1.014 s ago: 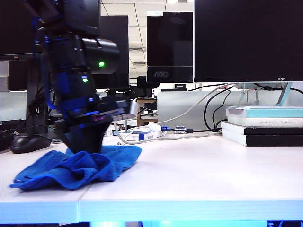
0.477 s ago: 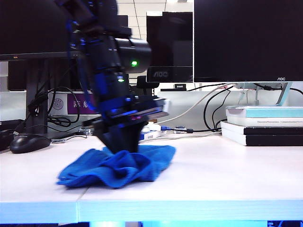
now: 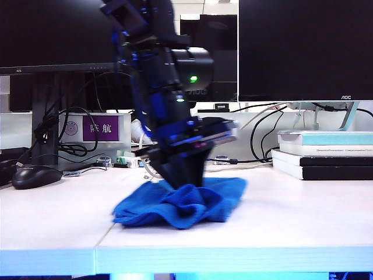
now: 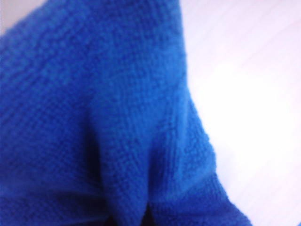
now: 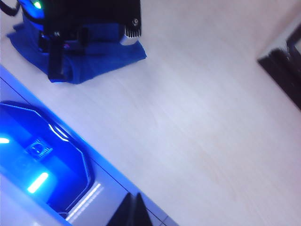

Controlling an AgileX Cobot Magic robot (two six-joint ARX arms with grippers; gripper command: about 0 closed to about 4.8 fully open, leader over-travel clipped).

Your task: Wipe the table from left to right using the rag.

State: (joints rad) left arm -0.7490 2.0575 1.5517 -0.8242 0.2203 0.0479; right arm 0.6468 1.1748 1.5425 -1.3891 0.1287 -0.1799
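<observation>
From the exterior view, the left gripper (image 3: 185, 185) drags the rag (image 3: 182, 203) to the right, pinching its middle. The rag lies rumpled under it, on the table (image 3: 280, 221). Bare table waits to the right.

In the left wrist view, the rag (image 4: 103, 122) fills most of the view.

In the right wrist view, the right gripper (image 5: 134, 212) hangs well away. I cannot tell if it is spread.

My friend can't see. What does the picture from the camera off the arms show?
The left gripper drags a rumpled blue rag on a white table, just right of the table's seam. A black mouse lies far left, stacked books far right, dark monitors behind.
</observation>
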